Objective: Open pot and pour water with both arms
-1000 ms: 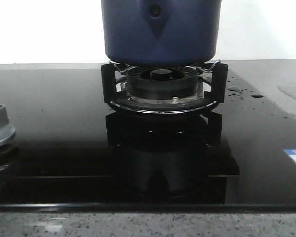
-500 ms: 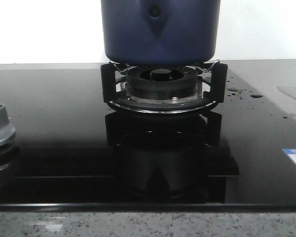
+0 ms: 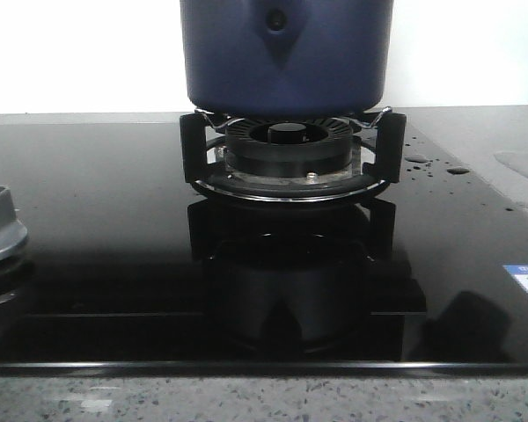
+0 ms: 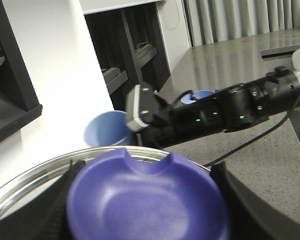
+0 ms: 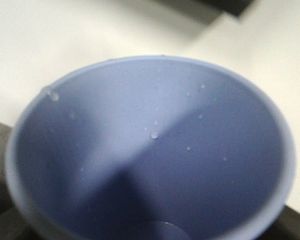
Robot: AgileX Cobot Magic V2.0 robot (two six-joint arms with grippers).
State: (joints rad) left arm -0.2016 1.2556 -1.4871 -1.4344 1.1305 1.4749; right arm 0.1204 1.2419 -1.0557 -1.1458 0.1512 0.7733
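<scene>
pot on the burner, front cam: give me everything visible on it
The pot is large, round and dark navy blue with a matte finish. Its bottom edge is rounded. A triangular handle mount with one rivet sits on the side facing the camera. It stands upright on the black pot support over the burner, on the glossy black cooktop, which mirrors it. Its top is cut off by the frame, so rim and lid cannot be seen here.

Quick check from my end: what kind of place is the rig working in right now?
Most likely a kitchen counter or a mock-up of one. The pot sits on a gas burner set in a glossy black glass cooktop, with a control knob and a speckled stone countertop edge.
</scene>
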